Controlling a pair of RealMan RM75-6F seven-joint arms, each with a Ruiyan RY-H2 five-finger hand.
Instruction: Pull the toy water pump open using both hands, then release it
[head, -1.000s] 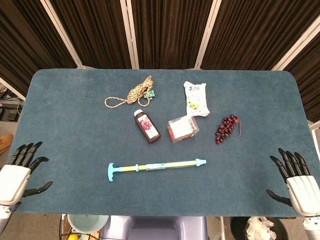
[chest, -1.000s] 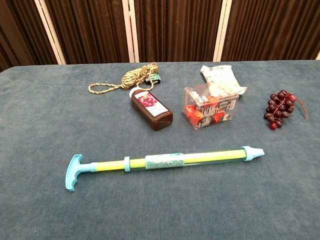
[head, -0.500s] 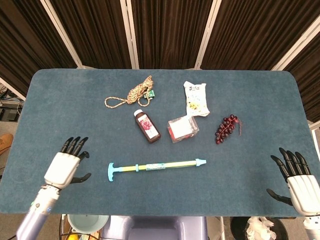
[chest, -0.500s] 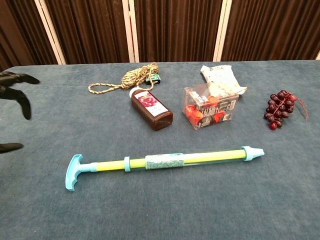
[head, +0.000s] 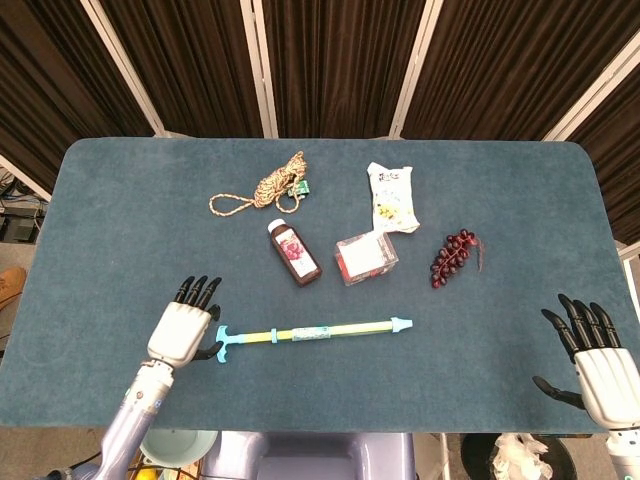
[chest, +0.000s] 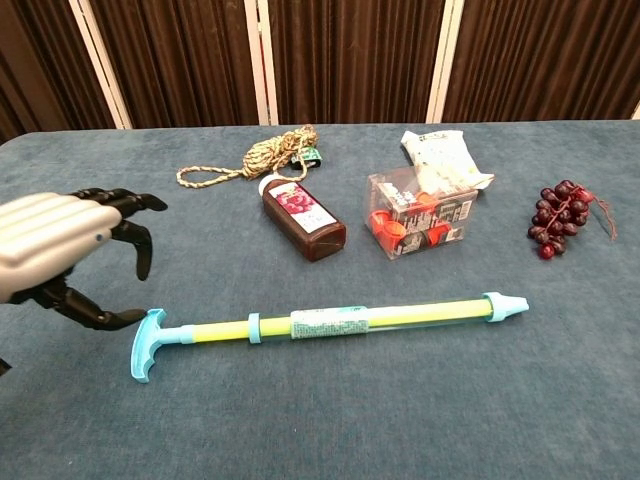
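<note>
The toy water pump (head: 315, 332) (chest: 330, 322) lies flat near the table's front edge, a yellow-green tube with a cyan T-handle (chest: 146, 344) at its left end and a cyan nozzle (chest: 505, 305) at its right end. My left hand (head: 183, 326) (chest: 62, 250) hovers just left of the T-handle with fingers spread and the thumb reaching toward the handle, holding nothing. At the table's front right corner my right hand (head: 596, 362) stays open, far from the pump; the chest view does not show it.
Behind the pump lie a dark juice bottle (head: 294, 252), a clear box of red items (head: 365, 256), a white snack packet (head: 392, 197), a coiled rope (head: 265, 188) and a bunch of dark grapes (head: 454, 256).
My left hand has moved right from the table's front left corner to just beside the pump's T-handle. The right hand and the pump have not moved.
</note>
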